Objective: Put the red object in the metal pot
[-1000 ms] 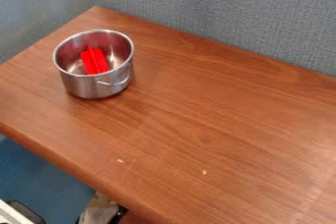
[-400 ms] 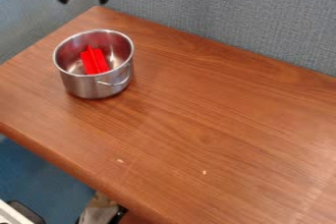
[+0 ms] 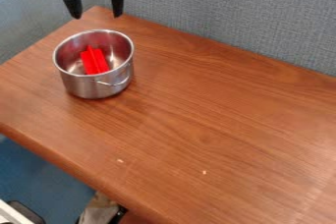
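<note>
The red object (image 3: 93, 60) lies inside the metal pot (image 3: 96, 64), a small shiny steel pot with a short handle at its front, standing near the left end of the wooden table. My gripper (image 3: 92, 8) hangs open above the table's far left corner, behind the pot and well clear of it. Its two dark fingers (image 3: 70, 4) point down with nothing between them.
The brown wooden table (image 3: 197, 110) runs from the pot to the right and front edges. A grey-blue wall (image 3: 250, 12) stands behind it. Below the front left edge is blue floor with some light objects (image 3: 98, 211).
The gripper has come down into view and shifted right, from the top edge toward the table's far corner. It stays open. The pot and red object have not moved.
</note>
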Tool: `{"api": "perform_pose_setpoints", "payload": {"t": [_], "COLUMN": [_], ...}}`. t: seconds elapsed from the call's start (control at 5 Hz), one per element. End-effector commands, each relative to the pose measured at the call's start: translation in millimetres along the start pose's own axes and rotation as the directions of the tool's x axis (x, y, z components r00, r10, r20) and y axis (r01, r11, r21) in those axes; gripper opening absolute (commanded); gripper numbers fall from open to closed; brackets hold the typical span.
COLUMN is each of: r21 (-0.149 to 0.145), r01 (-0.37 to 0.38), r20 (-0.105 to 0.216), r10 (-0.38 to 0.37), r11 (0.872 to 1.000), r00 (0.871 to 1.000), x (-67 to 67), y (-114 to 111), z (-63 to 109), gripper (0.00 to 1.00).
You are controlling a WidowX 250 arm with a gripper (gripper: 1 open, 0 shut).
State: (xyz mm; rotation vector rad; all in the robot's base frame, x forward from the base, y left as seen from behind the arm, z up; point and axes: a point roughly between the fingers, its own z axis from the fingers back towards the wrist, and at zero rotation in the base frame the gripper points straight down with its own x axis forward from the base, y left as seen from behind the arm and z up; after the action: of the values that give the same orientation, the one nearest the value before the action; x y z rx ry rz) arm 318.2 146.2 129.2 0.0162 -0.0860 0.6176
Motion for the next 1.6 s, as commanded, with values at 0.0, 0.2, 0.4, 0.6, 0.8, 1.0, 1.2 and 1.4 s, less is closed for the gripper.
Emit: {"api": "perform_pose_setpoints", "payload": {"t": [0.0,0.2,0.4,0.6,0.8,1.0,1.2,1.4], "r21": [-0.024,-0.048,-0.055,-0.072,-0.092,-0.089,-0.077,-0.054], "r01": [0.000,0.007,0.058,0.104,0.161,0.077,0.007,-0.004], "r20": [0.023,0.035,0.052,0.062,0.088,0.099,0.095,0.081], "r10": [0.000,-0.005,-0.055,-0.100,-0.153,-0.068,0.000,0.008], "r11": [1.000,0.999,0.997,0.992,0.983,0.993,0.997,0.999], "r00": [1.000,0.999,0.997,0.993,0.984,0.993,0.995,0.997], "x": [6.7,12.3,-5.1,-20.2,-30.9,-23.9,-21.1,-0.3], "y": [2.3,9.0,20.1,25.9,25.4,15.8,8.3,2.4], "z": [-10.0,-22.7,4.4,32.6,54.1,37.4,20.8,18.0], "gripper": [1.00,1.00,1.00,1.00,1.00,1.00,1.00,1.00]}}
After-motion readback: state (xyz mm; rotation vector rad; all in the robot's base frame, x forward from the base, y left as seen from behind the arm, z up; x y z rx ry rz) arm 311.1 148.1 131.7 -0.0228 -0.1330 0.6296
